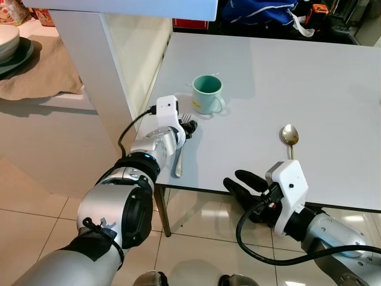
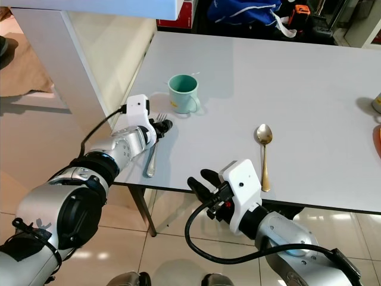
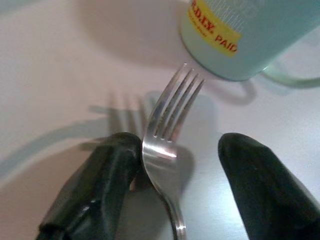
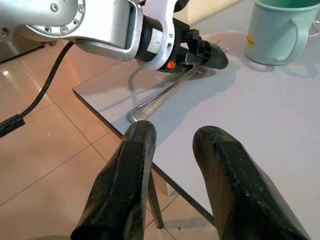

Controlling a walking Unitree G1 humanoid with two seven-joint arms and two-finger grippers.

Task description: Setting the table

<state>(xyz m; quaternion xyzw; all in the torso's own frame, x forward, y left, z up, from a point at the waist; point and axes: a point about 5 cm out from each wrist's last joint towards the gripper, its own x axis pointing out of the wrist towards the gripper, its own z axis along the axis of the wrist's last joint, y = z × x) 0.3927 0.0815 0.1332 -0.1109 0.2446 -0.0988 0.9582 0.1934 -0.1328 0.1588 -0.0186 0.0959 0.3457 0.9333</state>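
Observation:
On the white table [image 1: 297, 77] a silver fork [image 1: 178, 162] lies near the left edge, its tines pointing at a mint-green mug [image 1: 206, 92]. My left gripper [image 1: 189, 128] is low over the fork's neck and open. In the left wrist view the fork [image 3: 162, 145] lies between the two black fingers [image 3: 100, 180], touching one of them. A gold-toned spoon [image 1: 290, 138] lies toward the table's front right. My right gripper [image 1: 241, 182] hangs open just off the table's front edge with nothing between its fingers; its wrist view looks across at the fork [image 4: 165, 95] and the mug [image 4: 275, 30].
A white counter post [image 1: 89, 59] stands close to the table's left side. Beyond it, stacked dishes [image 1: 12, 44] rest on a beige cloth. A blue bag [image 1: 256, 12] lies behind the table's far edge. Tiled floor lies under the table's front edge.

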